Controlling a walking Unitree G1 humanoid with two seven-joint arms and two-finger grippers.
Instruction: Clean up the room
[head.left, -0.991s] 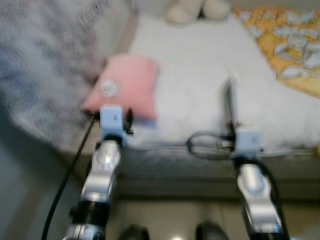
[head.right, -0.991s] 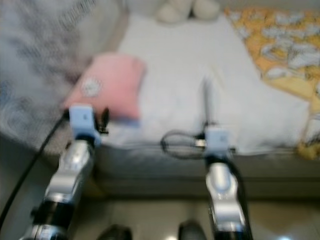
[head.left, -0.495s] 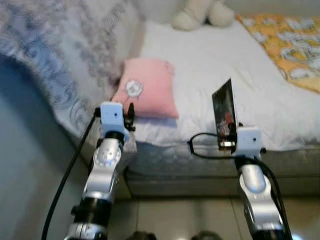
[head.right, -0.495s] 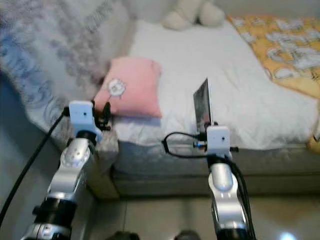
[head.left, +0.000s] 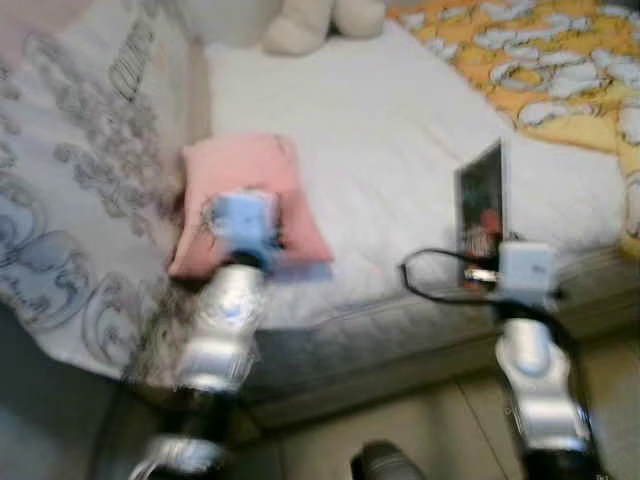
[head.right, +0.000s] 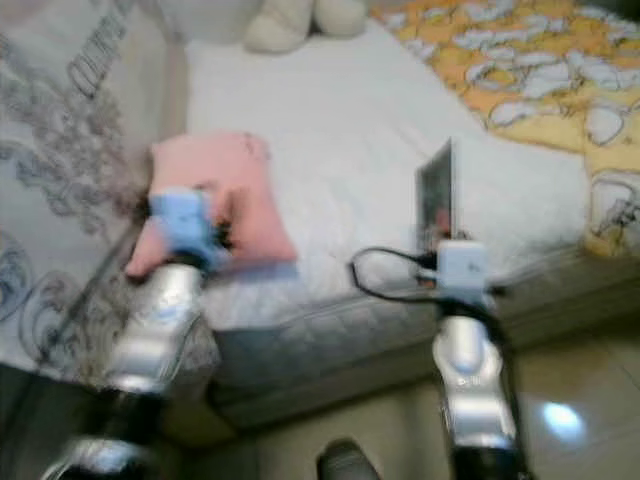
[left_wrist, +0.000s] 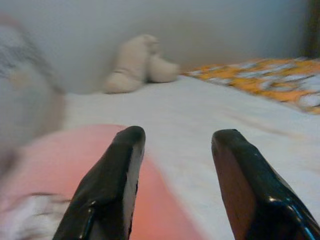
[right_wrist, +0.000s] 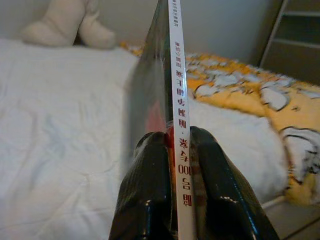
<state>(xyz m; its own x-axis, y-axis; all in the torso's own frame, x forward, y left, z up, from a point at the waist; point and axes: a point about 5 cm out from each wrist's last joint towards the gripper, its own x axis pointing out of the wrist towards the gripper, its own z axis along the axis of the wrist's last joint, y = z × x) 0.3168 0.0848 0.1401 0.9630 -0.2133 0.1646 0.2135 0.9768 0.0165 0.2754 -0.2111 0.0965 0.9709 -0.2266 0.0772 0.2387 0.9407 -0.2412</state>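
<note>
Book (right_wrist: 176, 100) stands upright on its edge, pinched between the two black fingers of the right gripper (right_wrist: 177, 137) above the near edge of the white bed (head.right: 330, 110). Left gripper (left_wrist: 175, 145) hangs over the pink pillow (head.right: 235, 185), fingers spread apart with nothing held. Beyond, a plush toy (left_wrist: 137, 62) lies by an orange blanket (head.left: 540, 60).

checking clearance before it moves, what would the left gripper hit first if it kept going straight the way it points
Probably the plush toy or the wall at the far end of the bed, past the pink pillow and white bed sheet lying below the open left gripper. Depth is unclear.
</note>
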